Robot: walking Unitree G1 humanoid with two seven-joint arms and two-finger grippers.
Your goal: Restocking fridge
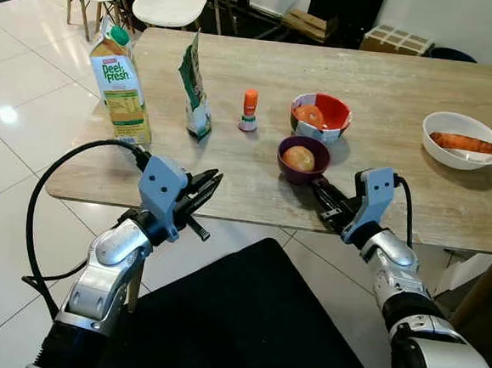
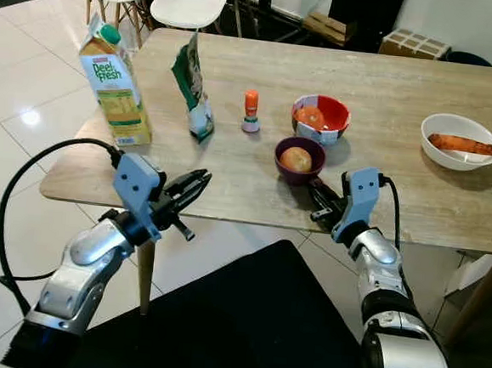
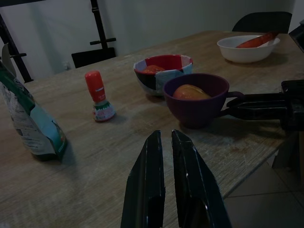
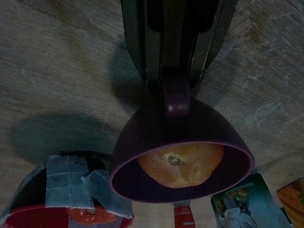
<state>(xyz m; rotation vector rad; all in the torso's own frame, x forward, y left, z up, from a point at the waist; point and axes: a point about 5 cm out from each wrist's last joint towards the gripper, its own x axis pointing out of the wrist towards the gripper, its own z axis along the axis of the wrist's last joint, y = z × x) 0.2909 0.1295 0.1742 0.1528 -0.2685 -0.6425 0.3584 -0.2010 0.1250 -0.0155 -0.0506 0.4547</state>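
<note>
Gripping purple bowl (image 1: 303,159) handle: right tool (image 1: 323,196) (orange fruit (image 1: 299,157) inside); left tool (image 1: 207,186) nearly closed, empty.

A dark purple bowl (image 1: 303,159) holds an orange-yellow fruit (image 1: 298,157). Behind it, a red-and-white patterned bowl (image 1: 321,116) and a white bowl (image 1: 458,141) with an orange sweet potato (image 1: 469,144). The juice carton (image 1: 121,85) is yellow-green, the small bottle's (image 1: 249,110) cap orange, the surface (image 1: 406,94) pale wood-grain.
</note>
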